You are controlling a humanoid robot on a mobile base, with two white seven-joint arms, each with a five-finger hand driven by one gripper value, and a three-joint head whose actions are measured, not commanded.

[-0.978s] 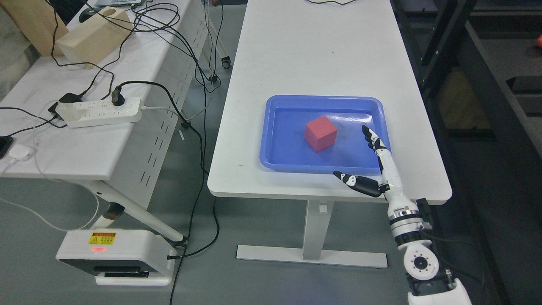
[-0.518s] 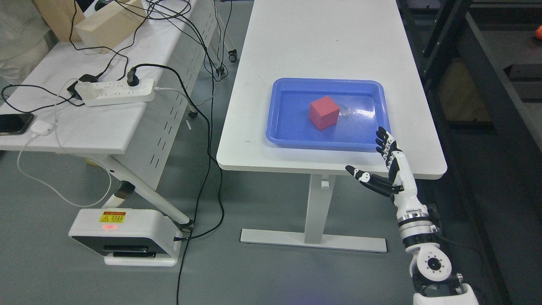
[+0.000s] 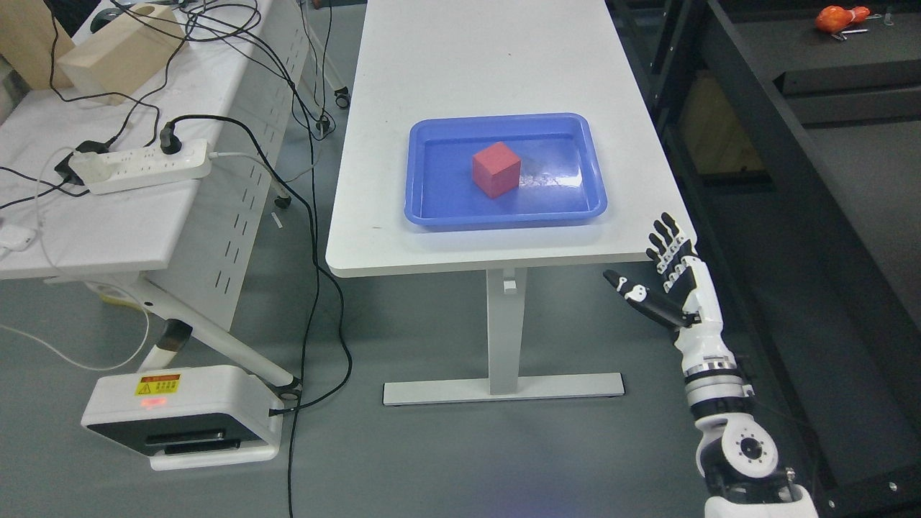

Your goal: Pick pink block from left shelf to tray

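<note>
The pink block (image 3: 496, 168) sits inside the blue tray (image 3: 424, 210), left of the tray's middle and resting flat on its floor, with one corner turned toward the near edge. The tray lies on the white table (image 3: 468, 65), close to the table's near edge. The right hand (image 3: 665, 277) is raised off the table's near right corner, over the grey floor (image 3: 403, 460), well apart from the tray and the block; its fingers (image 3: 665, 241) are spread and point up toward the far side, the thumb (image 3: 629, 291) stretched out to the left, and it holds nothing. The white forearm comes in from the lower right of the picture. To the left stands a second white table (image 3: 108, 230) carrying a white power strip (image 3: 140, 165) with a black plug in it, tangled black cables (image 3: 237, 43) and a pale wooden block (image 3: 119, 50) at the far end. A white box with a yellow warning label (image 3: 180, 417) rests on the floor below it. A dark shelf (image 3: 827, 144) runs along the right side.
</note>
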